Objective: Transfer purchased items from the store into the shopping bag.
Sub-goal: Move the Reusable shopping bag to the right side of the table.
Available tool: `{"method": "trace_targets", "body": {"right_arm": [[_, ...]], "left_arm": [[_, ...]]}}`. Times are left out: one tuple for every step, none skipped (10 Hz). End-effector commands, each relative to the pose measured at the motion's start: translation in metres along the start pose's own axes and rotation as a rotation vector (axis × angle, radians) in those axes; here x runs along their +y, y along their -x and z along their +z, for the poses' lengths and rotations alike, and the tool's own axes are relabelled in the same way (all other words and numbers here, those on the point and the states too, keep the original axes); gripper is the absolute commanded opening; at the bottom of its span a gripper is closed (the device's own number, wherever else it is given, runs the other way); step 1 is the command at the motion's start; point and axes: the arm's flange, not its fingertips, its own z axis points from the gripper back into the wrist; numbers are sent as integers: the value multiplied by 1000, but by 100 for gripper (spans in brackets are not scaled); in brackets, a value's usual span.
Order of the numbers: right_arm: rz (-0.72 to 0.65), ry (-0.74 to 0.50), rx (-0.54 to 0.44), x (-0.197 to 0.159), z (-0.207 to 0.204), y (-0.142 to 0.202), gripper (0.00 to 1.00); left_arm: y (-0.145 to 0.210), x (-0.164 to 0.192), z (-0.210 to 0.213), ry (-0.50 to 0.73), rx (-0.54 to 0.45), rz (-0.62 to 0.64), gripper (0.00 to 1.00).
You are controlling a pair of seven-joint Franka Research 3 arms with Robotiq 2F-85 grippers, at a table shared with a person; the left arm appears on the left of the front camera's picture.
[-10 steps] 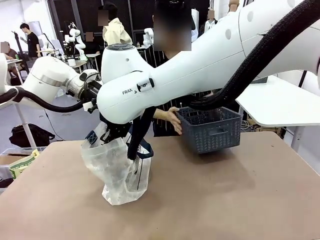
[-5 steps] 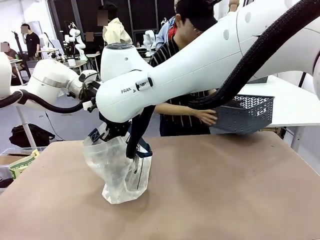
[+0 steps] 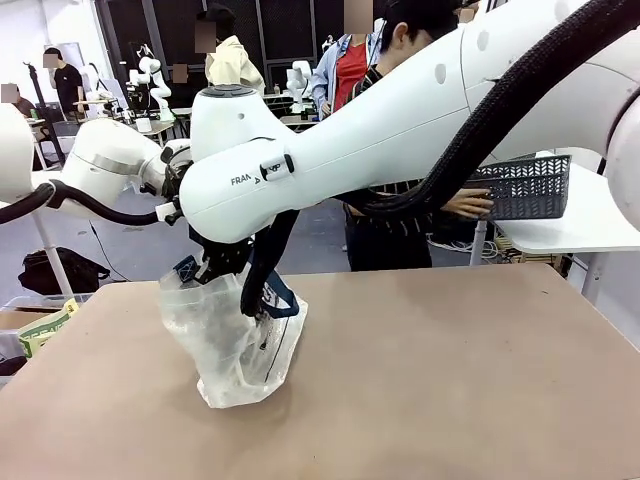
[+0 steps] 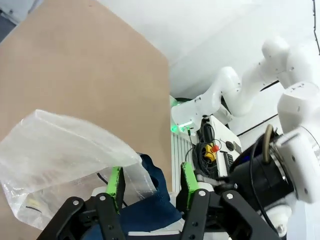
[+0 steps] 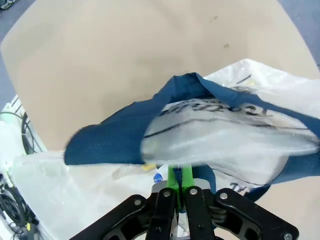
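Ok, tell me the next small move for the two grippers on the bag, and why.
Probably hold the shopping bag steady and upright. The right gripper is shut on its rim by a navy handle, the left gripper has the other handle between its pads, and the person's hand has the basket over the side table.

A brown table [image 3: 450, 380] takes most of the front view. A white side table [image 3: 560, 215] stands beyond its far right corner. Left of its far left corner, a black bag [image 3: 55, 270] lies on the floor.
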Motion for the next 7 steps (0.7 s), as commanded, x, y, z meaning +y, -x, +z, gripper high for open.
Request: {"method": "trace_targets", "body": {"right_arm": [[36,-3,1,5,-5,-13,0],[39,-6,8,5,-8,-16,0],[39,-12,16,5,-10,-17,0],[41,-12,18,4,-12,-20,0],[40,-11,21,5,-14,-23,0],[40,-13,24,6,-16,-25,0],[44,-3,24,11,-16,-26,0]], "left_arm": [[-14,0,-3,-49,33,22,59],[-15,1,-3,-79,27,42,59],[-16,1,-5,-115,45,68,59],[-18,3,-7,-123,63,85,59],[-20,5,-9,-144,79,100,59],[-23,6,-14,-165,95,124,59],[-26,7,-17,-190,110,142,59]]}}
